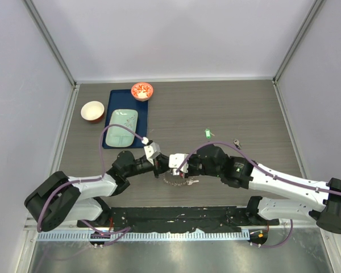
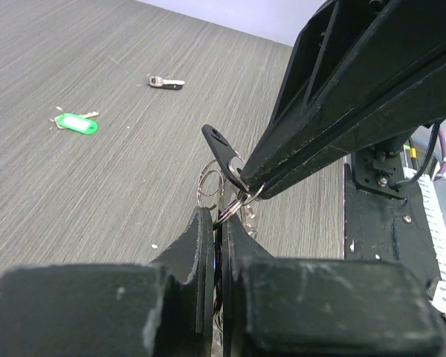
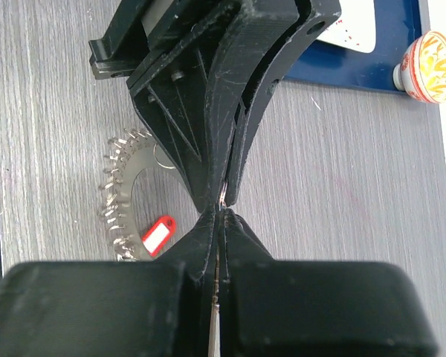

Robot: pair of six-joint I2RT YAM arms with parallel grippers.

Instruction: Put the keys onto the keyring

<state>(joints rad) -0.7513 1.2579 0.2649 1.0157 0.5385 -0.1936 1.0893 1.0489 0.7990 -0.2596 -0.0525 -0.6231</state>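
Scene: two grippers meet tip to tip low over the grey bench (image 1: 244, 102), close to its near edge and about midway between its left and right edges.
Right gripper (image 3: 221, 217): jaws pressed together on a black-headed key (image 2: 219, 141), pinched at its metal end so the plastic head sticks out free.
Left gripper (image 2: 217, 217): jaws all but closed on a thin wire loop (image 2: 224, 212) just under that key. Whether the loop belongs to the key or to the ring cannot be told.
Keyring (image 3: 134, 169): a silvery ring edged with small wire loops, directly under the two grippers. The arms hide part of it.
Red key (image 3: 157, 236): at the keyring's rim. Whether it is already hooked on is unclear.
Green key (image 2: 78, 123): loose near the bench's middle.
Second dark key (image 2: 166, 82): loose beside it, towards the right edge.
Handling: the keys look light, stiff and slick, and easily twisted out of a pinch. A grip across the flat plastic head or low on the blade seems safest.
Ring: likely rigid but springy at its loops. It is best held by the rim beside the loop being threaded, leaving that loop free.
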